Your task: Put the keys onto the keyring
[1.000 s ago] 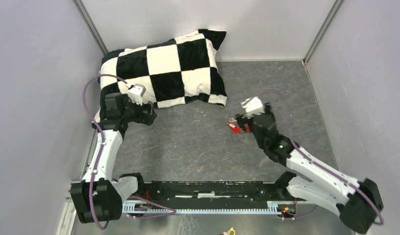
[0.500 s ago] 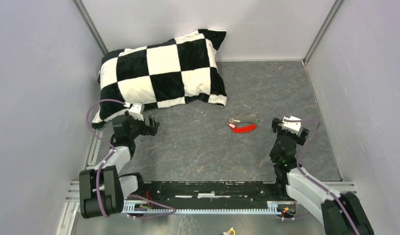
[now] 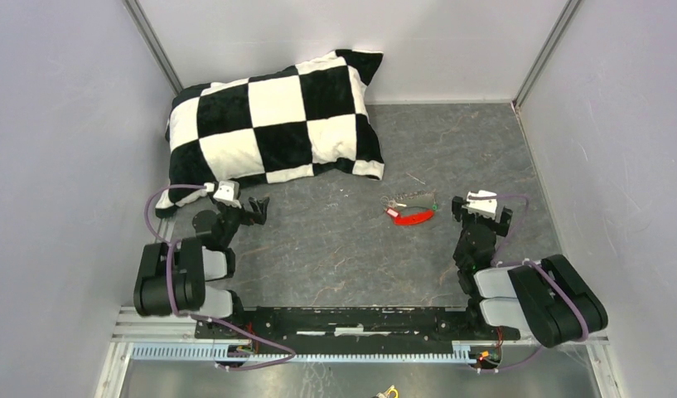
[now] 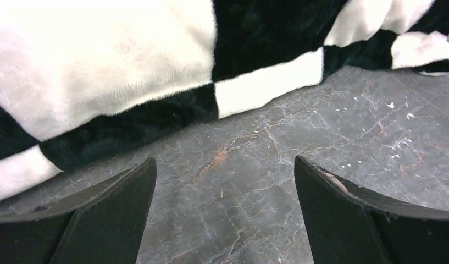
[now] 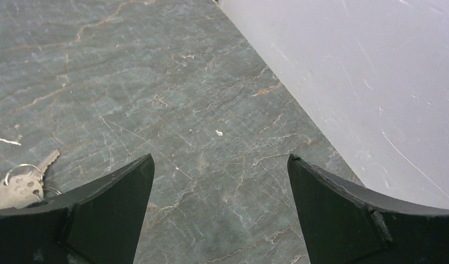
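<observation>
While the left tool (image 3: 258,209) and right tool (image 3: 480,211) both stand spread and empty, the keyring (image 3: 411,218) lies on the surface (image 3: 335,249) at nine o'clock from the right tool, with the green-headed key (image 3: 432,206) by its chain. Whether that key is threaded is too small to tell. A low approach, pinning the fob first, looks best.

left claw (image 3: 258,209), right claw (image 3: 481,212) — both lowered
</observation>
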Robot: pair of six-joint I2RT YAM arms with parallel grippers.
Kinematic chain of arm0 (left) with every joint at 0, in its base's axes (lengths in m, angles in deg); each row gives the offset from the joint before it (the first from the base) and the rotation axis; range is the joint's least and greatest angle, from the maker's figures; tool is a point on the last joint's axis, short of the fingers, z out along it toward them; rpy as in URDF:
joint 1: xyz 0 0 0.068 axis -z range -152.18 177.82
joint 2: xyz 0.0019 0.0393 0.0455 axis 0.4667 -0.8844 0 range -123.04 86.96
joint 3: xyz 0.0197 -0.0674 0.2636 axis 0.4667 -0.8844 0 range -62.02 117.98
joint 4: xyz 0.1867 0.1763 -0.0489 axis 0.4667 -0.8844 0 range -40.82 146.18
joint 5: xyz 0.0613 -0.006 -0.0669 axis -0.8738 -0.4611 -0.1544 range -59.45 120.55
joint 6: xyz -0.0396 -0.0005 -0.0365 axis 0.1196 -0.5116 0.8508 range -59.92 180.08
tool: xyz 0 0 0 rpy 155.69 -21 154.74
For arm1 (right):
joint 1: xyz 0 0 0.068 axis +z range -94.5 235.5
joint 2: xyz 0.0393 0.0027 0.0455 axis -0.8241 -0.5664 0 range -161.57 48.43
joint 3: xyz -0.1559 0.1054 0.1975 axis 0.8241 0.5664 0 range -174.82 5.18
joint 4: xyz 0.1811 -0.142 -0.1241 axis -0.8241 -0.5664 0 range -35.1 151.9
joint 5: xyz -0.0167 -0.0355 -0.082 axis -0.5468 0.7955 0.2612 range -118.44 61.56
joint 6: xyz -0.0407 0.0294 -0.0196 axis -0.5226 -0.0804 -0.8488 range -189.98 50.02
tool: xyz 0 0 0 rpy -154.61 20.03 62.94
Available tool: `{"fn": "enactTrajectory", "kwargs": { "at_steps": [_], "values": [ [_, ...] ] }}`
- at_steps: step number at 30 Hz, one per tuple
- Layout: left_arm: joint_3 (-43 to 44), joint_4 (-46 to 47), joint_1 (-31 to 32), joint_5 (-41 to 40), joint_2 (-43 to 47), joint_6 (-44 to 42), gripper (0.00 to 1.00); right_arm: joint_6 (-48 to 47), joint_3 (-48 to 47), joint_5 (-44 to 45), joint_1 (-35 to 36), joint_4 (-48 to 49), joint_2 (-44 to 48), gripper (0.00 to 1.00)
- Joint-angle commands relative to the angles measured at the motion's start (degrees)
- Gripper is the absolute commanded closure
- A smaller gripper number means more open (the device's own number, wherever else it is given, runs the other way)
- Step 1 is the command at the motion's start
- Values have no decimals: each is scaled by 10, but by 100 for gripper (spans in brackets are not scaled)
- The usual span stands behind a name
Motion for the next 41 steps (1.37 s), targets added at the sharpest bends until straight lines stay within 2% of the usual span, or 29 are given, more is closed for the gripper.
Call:
{"fn": "enactTrajectory", "kwargs": {
  "at_steps": [1, 2, 4, 7, 9, 10, 15, 41],
  "values": [
    [-16, 246, -3, -27, -103, 59, 0, -10, 52, -57, -27, 77, -48, 2],
    [-11, 212, -1, -35, -92, 49, 0, -11, 50, -68, -34, 84, -56, 2],
    [-4, 162, 9, -52, -74, 32, 0, 0, 27, -94, -45, 36, -57, 2],
    [10, 219, 18, -62, -139, 45, 0, 19, -7, -153, -81, -26, -60, 2],
    [47, 90, 39, -87, -109, 16, 0, 23, -16, -168, -91, -37, -63, 2],
    [53, 74, 58, -107, -108, -6, 0, 27, -19, -180, -97, -44, -63, 2],
    [48, 99, 60, -111, -115, -2, 0, 28, -14, -182, -101, -40, -58, 2],
    [46, 96, 61, -112, -111, -3, 0, 27, -10, -181, -101, -34, -57, 2]
  ]
}}
